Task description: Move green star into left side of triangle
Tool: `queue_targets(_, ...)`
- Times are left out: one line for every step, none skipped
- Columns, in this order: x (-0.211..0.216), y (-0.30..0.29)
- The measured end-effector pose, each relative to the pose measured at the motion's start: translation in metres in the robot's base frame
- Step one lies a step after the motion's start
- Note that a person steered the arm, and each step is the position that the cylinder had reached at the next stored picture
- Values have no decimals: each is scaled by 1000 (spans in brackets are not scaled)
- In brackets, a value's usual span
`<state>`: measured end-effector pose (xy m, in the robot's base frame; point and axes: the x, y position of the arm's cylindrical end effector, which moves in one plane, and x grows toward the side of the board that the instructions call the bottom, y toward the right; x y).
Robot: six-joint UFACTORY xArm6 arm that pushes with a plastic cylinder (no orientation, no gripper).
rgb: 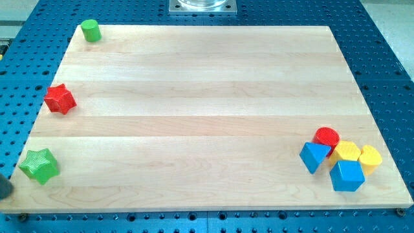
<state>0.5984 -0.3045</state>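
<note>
Green star-shaped block (pixel 39 166) near wooden desk (pixel 194 116) bottom-left corner, well apart from blue triangle block (pixel 314 156) at right cluster. My tip just shows at the left edge; no jaws visible, state unknowable.

Up in the view's top-left corner of the pale wooden board (pixel 207 77) sits a small green cylinder block (pixel 90 30). Red star-shaped block (pixel 60 99) hugs the left edge. Bottom right: red cylinder block (pixel 326 136), two yellow blocks (pixel 347 151) (pixel 370 157), chunky blue block (pixel 347 176), all clustered.
</note>
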Motion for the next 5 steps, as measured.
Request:
queue_targets(-34,38)
queue_targets(-61,81)
queue_targets(-62,131)
queue_targets(-72,66)
queue_targets(-45,58)
